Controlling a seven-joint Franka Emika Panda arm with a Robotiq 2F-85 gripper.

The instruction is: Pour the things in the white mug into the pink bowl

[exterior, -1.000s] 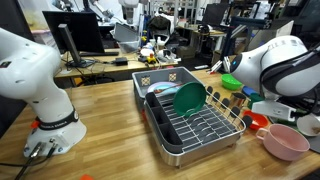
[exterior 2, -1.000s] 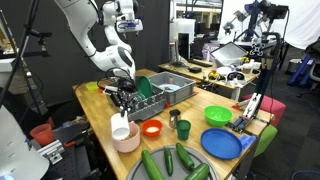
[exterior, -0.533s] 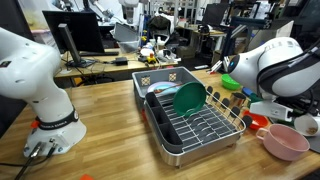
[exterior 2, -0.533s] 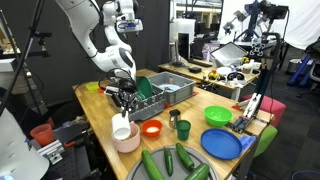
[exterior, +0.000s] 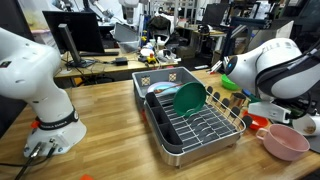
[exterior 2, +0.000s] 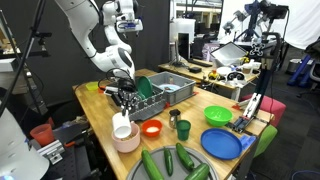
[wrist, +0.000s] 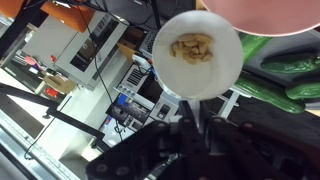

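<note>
My gripper [wrist: 192,118] is shut on the handle of the white mug [wrist: 197,55], which holds small tan pieces. In the wrist view the pink bowl [wrist: 270,12] shows at the top right edge, beside the mug. In an exterior view the mug [exterior 2: 122,128] hangs under the gripper [exterior 2: 122,104], just above the pink bowl [exterior 2: 128,140] near the table's front corner. The pink bowl also shows in an exterior view [exterior: 285,142], where the gripper is at the right edge.
A dish rack [exterior 2: 168,92] with a green plate [exterior 2: 143,88] stands behind the gripper. A small red bowl [exterior 2: 152,128], a dark cup [exterior 2: 181,130], a green bowl [exterior 2: 218,116], a blue plate [exterior 2: 222,144] and cucumbers [exterior 2: 170,162] lie beside the pink bowl.
</note>
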